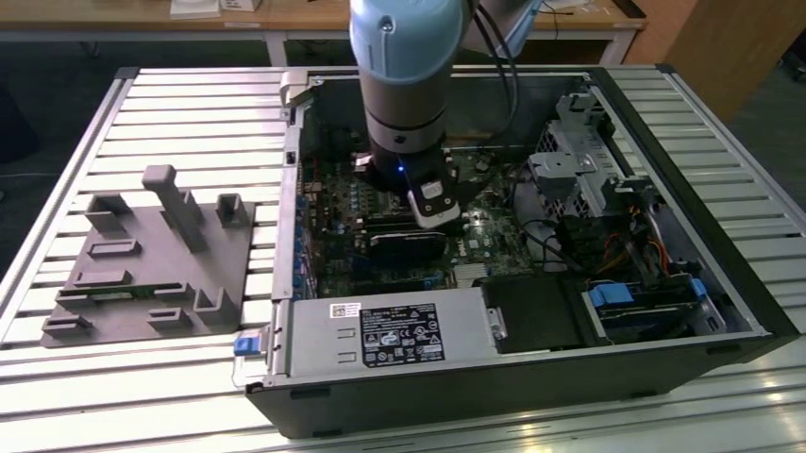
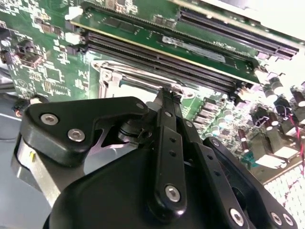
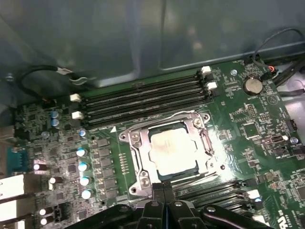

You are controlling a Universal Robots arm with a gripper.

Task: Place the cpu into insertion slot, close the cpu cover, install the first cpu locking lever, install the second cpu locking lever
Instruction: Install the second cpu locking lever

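Note:
In the first wrist view the cpu (image 3: 171,151), a silvery square chip, lies in the insertion slot (image 3: 199,120) on the green motherboard. The cpu cover (image 3: 138,160), a silver frame, lies flat around the chip. My gripper (image 3: 163,190) is shut, its two black fingertips pressed together at the edge of the socket with nothing visible between them. In the second wrist view the fingers (image 2: 167,124) reach down to the silver frame (image 2: 126,76) beside the memory slots. In the exterior view my gripper (image 1: 428,225) is low inside the open computer case.
Long black memory slots (image 3: 143,98) run just beyond the socket. A row of capacitors (image 3: 83,167) and a coin battery (image 3: 251,86) flank it. The case holds a power supply (image 1: 391,332), a drive cage (image 1: 579,160) and cables (image 1: 629,255). A grey fixture block (image 1: 151,255) sits on the exterior view's left.

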